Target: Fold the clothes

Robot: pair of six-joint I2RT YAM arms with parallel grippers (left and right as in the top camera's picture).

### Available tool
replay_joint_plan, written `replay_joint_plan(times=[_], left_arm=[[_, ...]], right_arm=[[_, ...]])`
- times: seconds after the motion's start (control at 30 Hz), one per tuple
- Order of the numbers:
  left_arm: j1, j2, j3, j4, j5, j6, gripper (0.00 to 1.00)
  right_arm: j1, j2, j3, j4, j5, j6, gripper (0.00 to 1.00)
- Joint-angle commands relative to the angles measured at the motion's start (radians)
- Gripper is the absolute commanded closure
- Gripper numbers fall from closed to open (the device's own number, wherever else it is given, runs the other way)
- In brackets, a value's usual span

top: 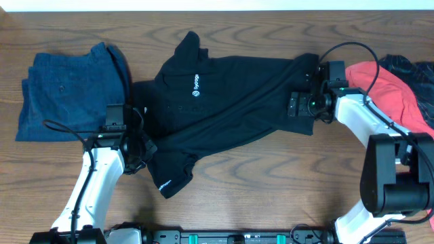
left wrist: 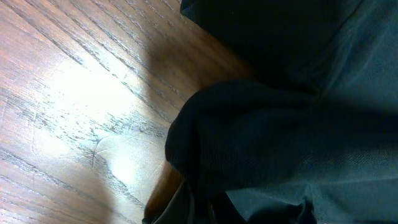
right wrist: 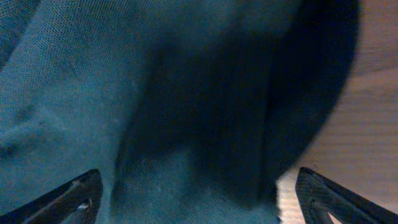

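Black polo shirt [top: 217, 108] lies across the wooden table [top: 271, 190], your left gripper [top: 141, 146] pinching its bunched left edge, your right gripper [top: 297, 106] with fingers spread wide over its right end

Left arm [top: 91, 179]: white tubular links, black joints.
Right arm [top: 356, 112]: white links, bulky black cylindrical joint, small green light.
Cables [top: 64, 130]: thin, black, looping.
Right end effector [right wrist: 199, 198]: black wedge-shaped fingertips [right wrist: 71, 194].

Brown wood-grain counter [top: 258, 176], dark streaks running lengthwise, bright glare patch [left wrist: 87, 93] on the boards (overhead lighting, soft-edged), pale strip [top: 217, 4] beyond the far edge
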Motion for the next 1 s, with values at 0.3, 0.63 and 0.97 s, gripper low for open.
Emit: replay_joint_plan(times=[0.3, 0.63, 0.97], left_arm=[[0.004, 0.003, -0.002, 0.0, -0.021, 0.018, 0.94], [0.004, 0.003, -0.002, 0.0, -0.021, 0.018, 0.94], [0.004, 0.003, -0.002, 0.0, -0.021, 0.018, 0.94]], right_arm=[[0.007, 0.024, -0.009, 0.126, 0.063, -0.013, 0.09], [0.011, 0.096, -0.009, 0.226, 0.063, -0.013, 0.23], [-0.012, 0.026, 0.059, 0.312, 0.135, 0.055, 0.99]])
